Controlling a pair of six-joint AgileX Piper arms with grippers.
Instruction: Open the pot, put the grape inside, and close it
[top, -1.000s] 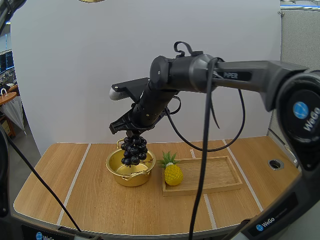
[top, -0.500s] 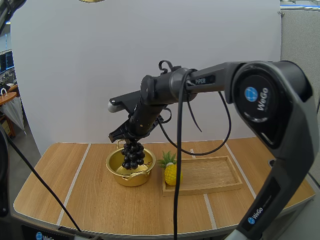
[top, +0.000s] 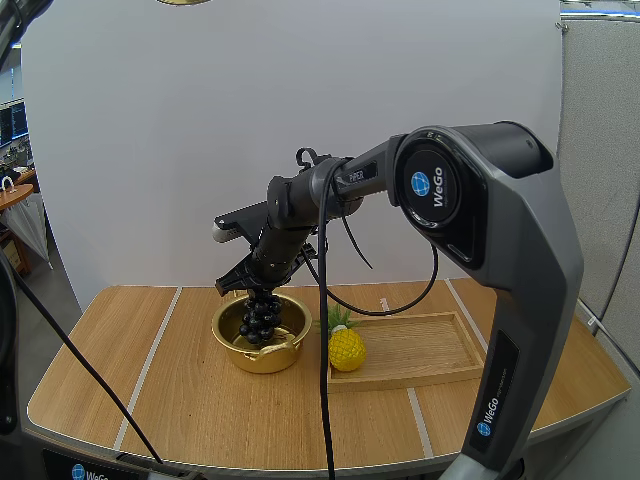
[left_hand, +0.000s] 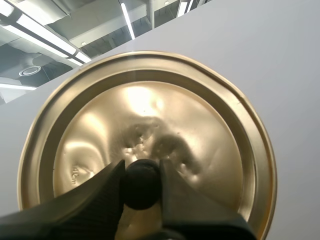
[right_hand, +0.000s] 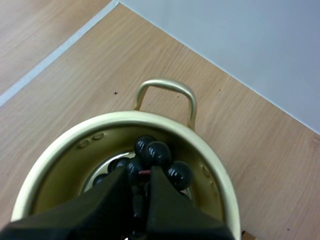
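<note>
Right gripper (top: 257, 288) clenched on the top of the grape bunch (top: 262, 316), which hangs inside the open gold pot (top: 250, 358), lower berries below the rim. Left gripper (left_hand: 141, 172) grasps the black knob (left_hand: 141, 189) of the lid (left_hand: 150, 110), held well apart from the pot. A pineapple (top: 346, 350) stands at the pot's 3 o'clock, at the wooden tray's (top: 425, 345) 9 o'clock end.

The right gripper (right_hand: 140, 176) pinches the top of a dark bunch of grapes (right_hand: 158, 153) between its two fingertips. The bunch hangs within the open mouth of the golden pot (right_hand: 212, 176). The pot's loop handle (right_hand: 165, 84) points away from the gripper. The pot stands on a wooden table (right_hand: 240, 135) marked with a white line (right_hand: 55, 55).
</note>
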